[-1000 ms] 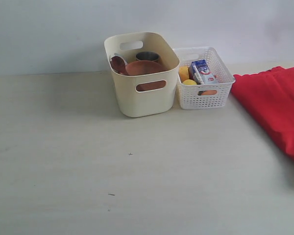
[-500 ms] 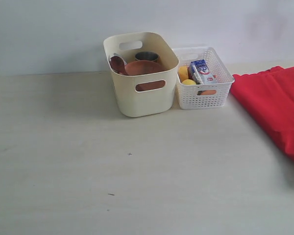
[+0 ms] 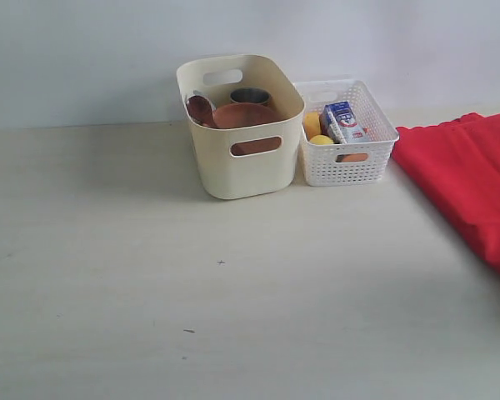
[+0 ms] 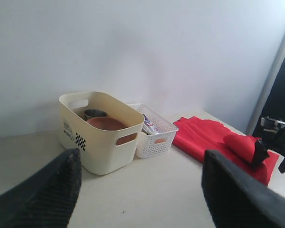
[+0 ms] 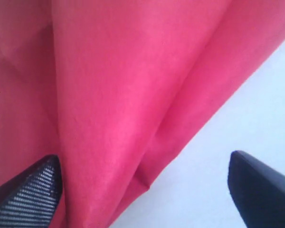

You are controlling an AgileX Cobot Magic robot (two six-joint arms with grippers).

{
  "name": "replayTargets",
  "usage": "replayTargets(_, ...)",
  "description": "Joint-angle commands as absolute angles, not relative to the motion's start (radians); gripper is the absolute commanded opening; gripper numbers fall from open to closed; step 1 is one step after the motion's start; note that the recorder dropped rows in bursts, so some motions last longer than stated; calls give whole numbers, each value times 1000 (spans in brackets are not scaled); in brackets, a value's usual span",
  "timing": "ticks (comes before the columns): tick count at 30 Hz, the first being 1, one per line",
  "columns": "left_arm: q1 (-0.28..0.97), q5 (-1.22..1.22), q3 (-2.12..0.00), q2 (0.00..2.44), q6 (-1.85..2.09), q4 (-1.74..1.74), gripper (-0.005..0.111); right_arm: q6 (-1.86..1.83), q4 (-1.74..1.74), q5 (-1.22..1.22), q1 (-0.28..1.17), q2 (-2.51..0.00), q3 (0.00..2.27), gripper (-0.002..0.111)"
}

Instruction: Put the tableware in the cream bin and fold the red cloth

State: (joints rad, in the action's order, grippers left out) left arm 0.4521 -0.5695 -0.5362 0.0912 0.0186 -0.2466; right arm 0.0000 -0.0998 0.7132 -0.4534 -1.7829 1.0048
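Red scalloped fabric cloth (image 5: 133,95) looks light and limp, best pinched at a folded edge. Right gripper (image 5: 142,160) hangs spread, empty, above it; left gripper (image 4: 140,156) gapes empty too.

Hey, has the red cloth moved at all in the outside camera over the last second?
No. The red cloth shows no shift; its scalloped edge keeps the same gap from the white basket.
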Motion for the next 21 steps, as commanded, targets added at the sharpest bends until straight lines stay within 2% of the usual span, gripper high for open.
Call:
replayTargets(1, 450, -564, -535, 58, 18, -253, 69, 0, -214, 580, -453, -1769, 892, 88)
replayTargets(4, 450, -567, -535, 52, 20, -253, 69, -22, -268, 521, -453, -1769, 847, 85)
replayTargets(6, 456, -568, -535, 52, 20, -253, 69, -35, -301, 501, -453, -1769, 836, 74)
replayTargets(13, 470, -568, -535, 52, 22, -256, 69, -191, -506, 465, -453, -1769, 834, 1)
replayTargets(21, 470, -566, -535, 52, 22, -256, 69, -439, -810, 447, -453, -1793, 834, 0)
